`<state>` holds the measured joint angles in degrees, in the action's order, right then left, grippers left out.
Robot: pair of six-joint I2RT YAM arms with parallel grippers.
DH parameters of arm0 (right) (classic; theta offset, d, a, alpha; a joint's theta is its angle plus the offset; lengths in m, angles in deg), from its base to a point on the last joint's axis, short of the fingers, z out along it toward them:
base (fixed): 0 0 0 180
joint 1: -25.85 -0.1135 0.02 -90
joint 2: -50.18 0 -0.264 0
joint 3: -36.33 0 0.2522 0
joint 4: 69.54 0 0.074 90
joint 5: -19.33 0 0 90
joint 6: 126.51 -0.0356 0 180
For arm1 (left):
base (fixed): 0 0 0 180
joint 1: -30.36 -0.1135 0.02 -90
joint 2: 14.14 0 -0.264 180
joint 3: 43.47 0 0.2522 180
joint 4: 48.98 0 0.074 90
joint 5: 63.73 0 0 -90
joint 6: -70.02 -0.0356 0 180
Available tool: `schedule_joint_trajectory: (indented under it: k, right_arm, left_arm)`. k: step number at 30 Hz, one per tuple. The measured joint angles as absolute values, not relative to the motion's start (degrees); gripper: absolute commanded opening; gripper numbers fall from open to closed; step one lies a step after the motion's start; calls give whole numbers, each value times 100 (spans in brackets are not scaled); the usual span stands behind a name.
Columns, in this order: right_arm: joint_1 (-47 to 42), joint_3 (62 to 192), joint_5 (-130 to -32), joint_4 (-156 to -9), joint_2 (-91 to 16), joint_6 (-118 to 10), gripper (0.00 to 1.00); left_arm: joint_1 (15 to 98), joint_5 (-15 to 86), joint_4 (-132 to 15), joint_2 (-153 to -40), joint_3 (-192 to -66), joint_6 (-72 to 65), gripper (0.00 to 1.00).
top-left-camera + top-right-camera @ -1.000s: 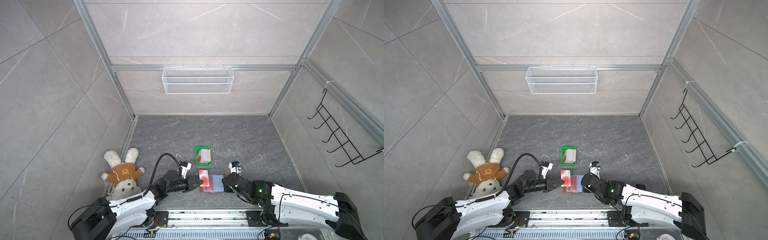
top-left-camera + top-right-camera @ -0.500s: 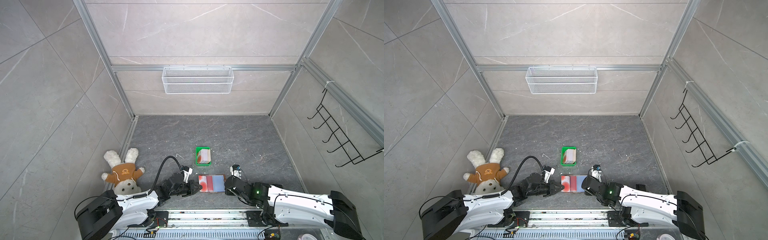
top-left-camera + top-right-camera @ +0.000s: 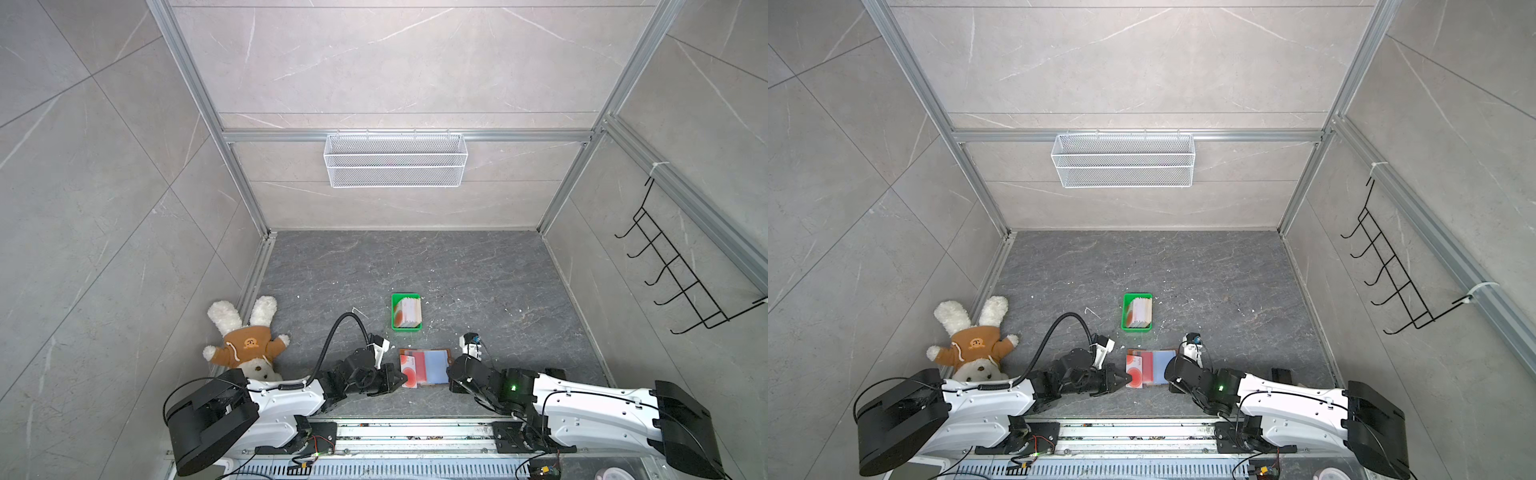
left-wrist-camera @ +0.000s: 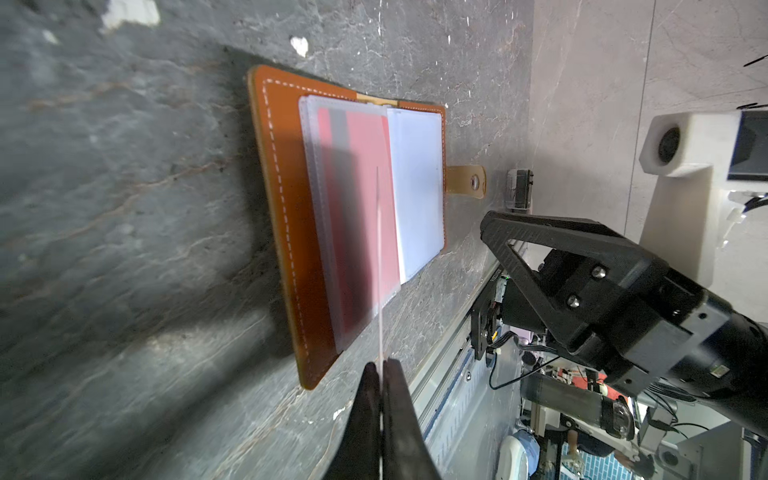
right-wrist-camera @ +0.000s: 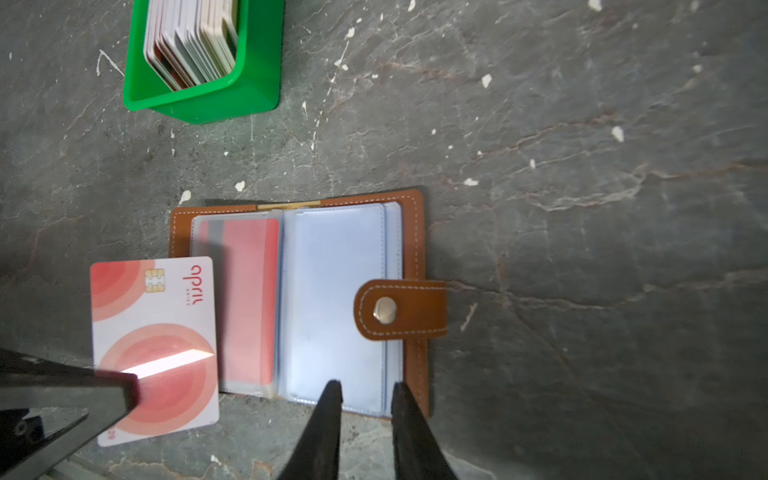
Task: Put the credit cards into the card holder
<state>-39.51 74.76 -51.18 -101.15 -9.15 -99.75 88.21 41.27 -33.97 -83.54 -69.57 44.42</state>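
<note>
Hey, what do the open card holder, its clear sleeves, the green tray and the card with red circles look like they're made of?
Card holder: tan leather or faux leather, matte, white stitching along the edge, metal snap. Sleeves: soft clear plastic, bluish, glossy. Green tray: rigid moulded plastic, smooth with a slight sheen. Card: thin stiff plastic, probably; a bright glare streak crosses it.
</note>
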Motion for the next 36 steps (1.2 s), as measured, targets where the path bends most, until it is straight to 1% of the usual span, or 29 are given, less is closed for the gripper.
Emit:
schedule_joint_trajectory:
  k: [11,25,36]
  right_arm:
    - [-3951,7472,-5262,-9813,-1477,-10227,23]
    - [-3932,7472,-5219,-10123,-1503,-10474,20]
    - [-3905,7472,-5219,-10285,-1512,-10496,19]
  left_arm:
    - [8825,4121,-3049,-8689,-6987,4451,0]
    - [8825,4138,-2835,-8743,-7269,4451,0]
    - [8825,4138,-2503,-9277,-7317,4477,0]
